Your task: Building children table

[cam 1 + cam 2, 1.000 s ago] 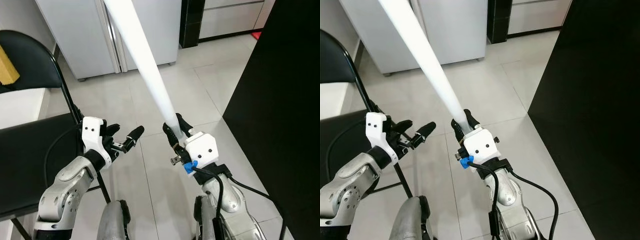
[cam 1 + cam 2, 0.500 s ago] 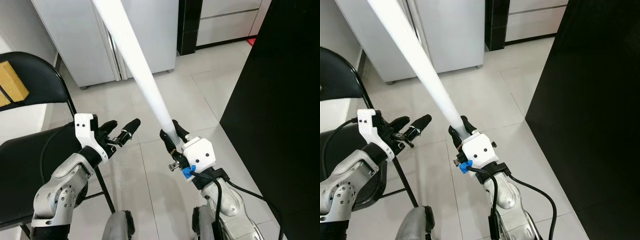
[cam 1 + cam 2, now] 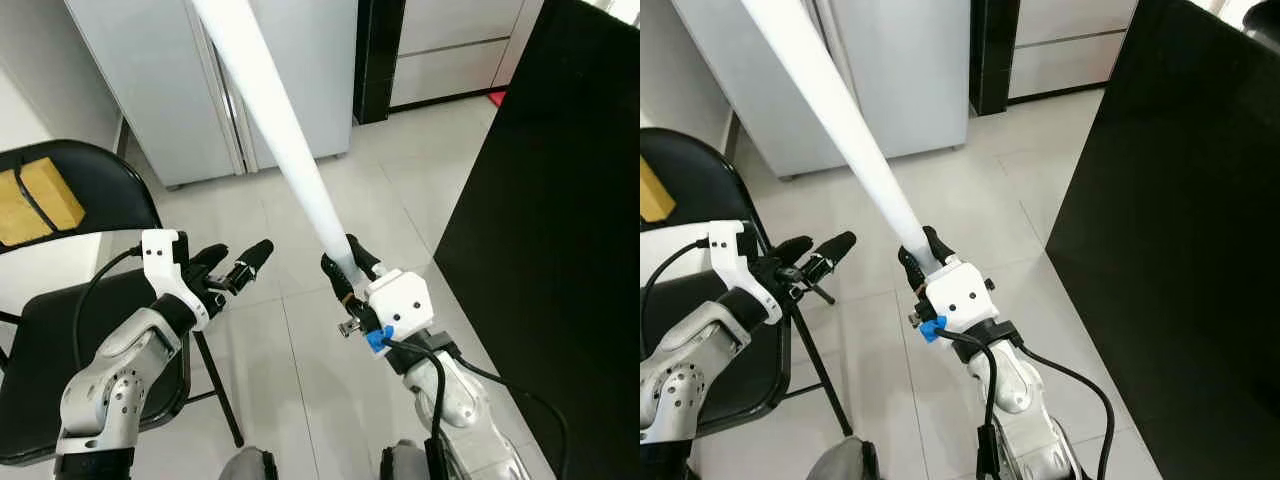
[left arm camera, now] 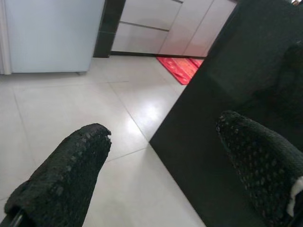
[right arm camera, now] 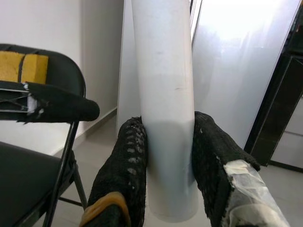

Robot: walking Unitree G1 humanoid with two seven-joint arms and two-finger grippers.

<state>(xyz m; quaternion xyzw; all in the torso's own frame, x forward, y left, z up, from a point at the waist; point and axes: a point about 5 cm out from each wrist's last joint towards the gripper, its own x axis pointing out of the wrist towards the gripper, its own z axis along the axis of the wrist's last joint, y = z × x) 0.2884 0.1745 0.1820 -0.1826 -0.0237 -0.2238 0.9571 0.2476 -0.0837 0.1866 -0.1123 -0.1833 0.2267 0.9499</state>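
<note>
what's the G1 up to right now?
The right gripper is shut on a long white tube, likely a table leg, gripping it near one end so it angles up and away over the tiled floor. The left gripper is open and holds nothing, raised beside a black folding chair. A large black panel stands to the robot's right.

Bright, even indoor light; sharp head views, wrist foregrounds perhaps slightly soft.
</note>
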